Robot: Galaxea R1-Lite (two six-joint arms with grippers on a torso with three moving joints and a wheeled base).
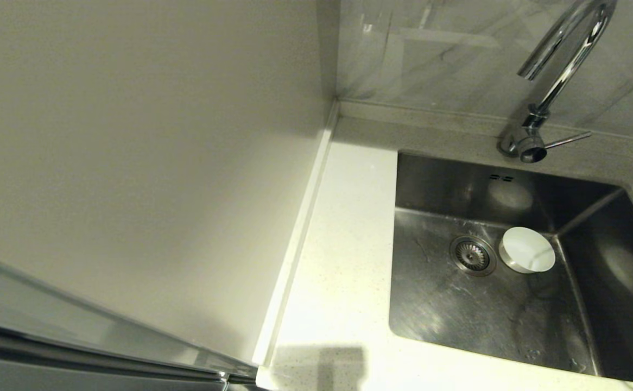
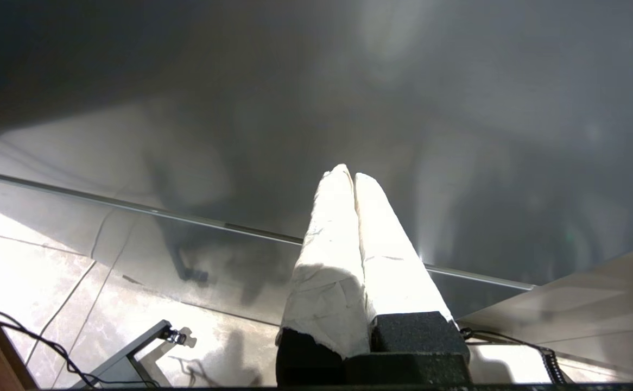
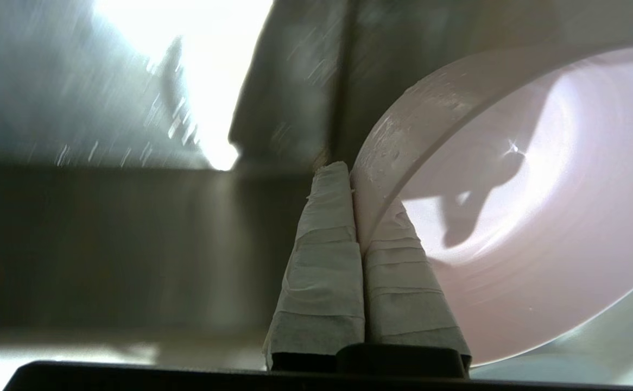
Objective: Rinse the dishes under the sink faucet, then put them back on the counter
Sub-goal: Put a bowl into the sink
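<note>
- Surface (image 1: 343,228) left of sink (image 1: 447,304) carries no dishes.
- White dish (image 1: 527,250) sits in sink beside drain (image 1: 472,254), under faucet (image 1: 558,70).
- Right gripper (image 3: 355,179) pinches pink dish (image 3: 512,206) rim.
- Left gripper (image 2: 349,176) pressed together, parked low.
- Judgement: early, nothing returned.

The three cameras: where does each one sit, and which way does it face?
Head view: on the head, looking down at counter, sink, faucet and a white dish; no arm shows.
Left wrist view: behind the shut, empty left hand, facing a dark, shiny metal panel.
Right wrist view: behind the right hand, shut on the rim of a pink dish.
Shared: nothing surely.
</note>
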